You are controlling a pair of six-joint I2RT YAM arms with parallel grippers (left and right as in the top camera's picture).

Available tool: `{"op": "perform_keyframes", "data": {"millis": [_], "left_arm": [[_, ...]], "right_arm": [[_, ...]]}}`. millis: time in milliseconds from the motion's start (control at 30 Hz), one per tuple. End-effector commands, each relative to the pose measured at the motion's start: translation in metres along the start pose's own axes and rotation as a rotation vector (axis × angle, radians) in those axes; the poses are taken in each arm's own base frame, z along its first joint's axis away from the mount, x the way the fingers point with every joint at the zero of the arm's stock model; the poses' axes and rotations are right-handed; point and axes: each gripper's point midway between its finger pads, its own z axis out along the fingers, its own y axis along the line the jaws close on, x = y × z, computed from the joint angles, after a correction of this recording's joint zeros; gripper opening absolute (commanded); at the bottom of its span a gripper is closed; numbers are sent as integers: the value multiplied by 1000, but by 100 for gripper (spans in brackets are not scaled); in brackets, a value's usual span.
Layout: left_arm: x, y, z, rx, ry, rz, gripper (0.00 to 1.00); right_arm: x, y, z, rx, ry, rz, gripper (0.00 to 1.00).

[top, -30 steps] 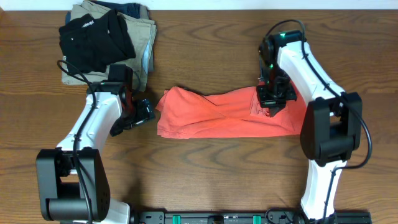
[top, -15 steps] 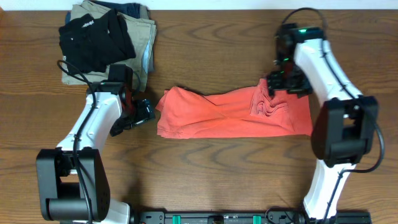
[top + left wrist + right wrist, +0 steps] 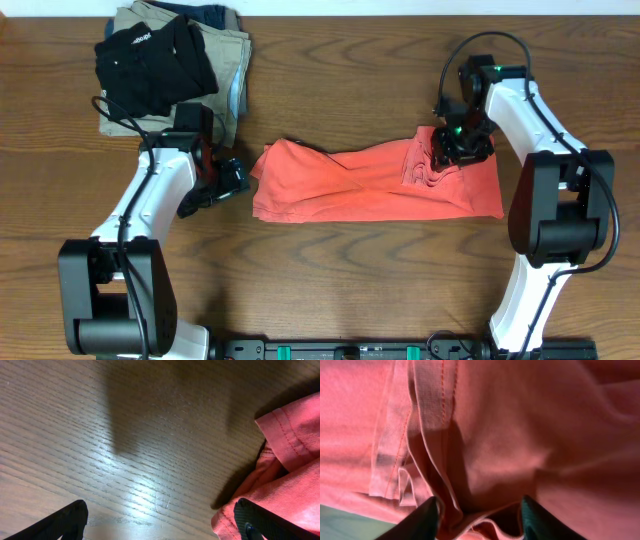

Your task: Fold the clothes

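Note:
The clothes, a coral-red T-shirt (image 3: pixel 350 185), lie in a long band across the middle of the table, bunched into ridges near the right end (image 3: pixel 425 170). My right gripper (image 3: pixel 452 152) is down on that bunched part. In the right wrist view its fingers (image 3: pixel 427 517) stand apart around a raised fold of red cloth (image 3: pixel 485 460), with a dark gap at the right finger. My left gripper (image 3: pixel 228 180) hangs open just left of the shirt's left edge. Seen from the left wrist, bare wood lies between its fingers (image 3: pixel 67 520) and the shirt's hem (image 3: pixel 285 485) reaches the right one.
A black folded garment (image 3: pixel 155 60) lies on khaki folded trousers (image 3: pixel 228 50) at the back left corner, just behind my left arm. Bare brown table (image 3: pixel 330 290) runs in front of the shirt.
My right gripper let go of the shirt's right part, rose toward the back right, then came down on it again with jaws narrower. The cloth there is now bunched. The left arm has not moved.

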Motion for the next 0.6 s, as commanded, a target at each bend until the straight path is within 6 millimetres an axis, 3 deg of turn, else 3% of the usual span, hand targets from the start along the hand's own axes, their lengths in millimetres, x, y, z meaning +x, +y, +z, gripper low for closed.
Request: {"op": "perform_keyframes", "data": {"millis": [0,300,567], "left_arm": [[2,1,3,-7,10,-5,95],[2,1,3,-6,9,-5,95],[0,0,3,-3,2,-5,95]], "right_arm": [[4,8,0,-25,-7,-6,45],[18,10,-8,-29,52,69,8],[50,35,-19,-71,185,124,7]]}}
